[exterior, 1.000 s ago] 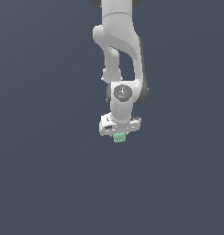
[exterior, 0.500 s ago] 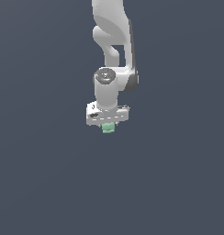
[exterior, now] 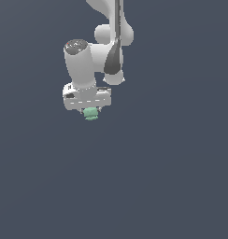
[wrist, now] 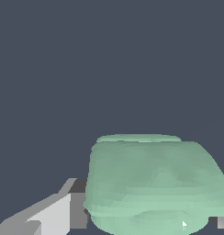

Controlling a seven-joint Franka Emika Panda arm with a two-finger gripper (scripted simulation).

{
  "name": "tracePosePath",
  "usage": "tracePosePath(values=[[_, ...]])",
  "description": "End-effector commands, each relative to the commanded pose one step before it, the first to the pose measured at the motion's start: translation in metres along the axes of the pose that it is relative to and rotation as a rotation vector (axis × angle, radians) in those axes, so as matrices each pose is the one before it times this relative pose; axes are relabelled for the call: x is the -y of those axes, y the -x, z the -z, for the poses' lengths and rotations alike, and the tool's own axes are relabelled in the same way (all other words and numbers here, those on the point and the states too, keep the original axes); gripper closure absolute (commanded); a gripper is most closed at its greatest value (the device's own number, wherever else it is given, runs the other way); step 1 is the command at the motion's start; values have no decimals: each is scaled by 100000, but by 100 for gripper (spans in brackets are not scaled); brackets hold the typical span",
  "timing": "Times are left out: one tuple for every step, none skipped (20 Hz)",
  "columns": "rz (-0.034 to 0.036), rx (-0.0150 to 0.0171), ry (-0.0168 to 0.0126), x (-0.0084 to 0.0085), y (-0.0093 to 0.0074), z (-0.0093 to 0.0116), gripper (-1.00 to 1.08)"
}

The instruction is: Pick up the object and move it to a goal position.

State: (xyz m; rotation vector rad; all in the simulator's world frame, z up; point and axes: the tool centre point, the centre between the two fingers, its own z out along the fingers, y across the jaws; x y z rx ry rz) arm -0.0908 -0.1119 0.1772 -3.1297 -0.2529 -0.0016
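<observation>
The object (exterior: 91, 113) is a small mint-green lumpy block with ridged sides. It pokes out below the white gripper (exterior: 90, 111), which is shut on it and holds it in the air in the exterior view. In the wrist view the object (wrist: 150, 179) fills the lower part of the picture, with one grey and white finger (wrist: 63, 209) against its side. The other finger shows only as a small grey bit at the edge. The fingertips are mostly hidden behind the hand in the exterior view.
The white arm (exterior: 104, 51) rises from the gripper out of the top of the exterior view. All around is a plain dark grey-blue surface with no other objects in view.
The gripper, still shut on the object, has moved toward the exterior view's left and slightly up. The arm's wrist has turned and now looks larger in the picture.
</observation>
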Motion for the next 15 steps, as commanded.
tracePosePath(values=[[92,8,-90,-1886,1292,1785,108],[0,0,0,-707,439,650,108],[0,0,0,-677,414,620,108],[0,0,0,-642,387,585,108],[0,0,0,-601,358,545,108],[0,0,0,-556,325,501,108],[0,0,0,-507,290,453,108],[12,29,61,-434,242,402,108],[0,0,0,-396,211,344,108],[3,29,63,-321,164,291,108],[0,0,0,-278,134,232,108],[0,0,0,-218,99,178,108],[3,29,63,-140,60,129,108],[0,0,0,-94,39,74,108],[0,0,0,-31,13,24,108]])
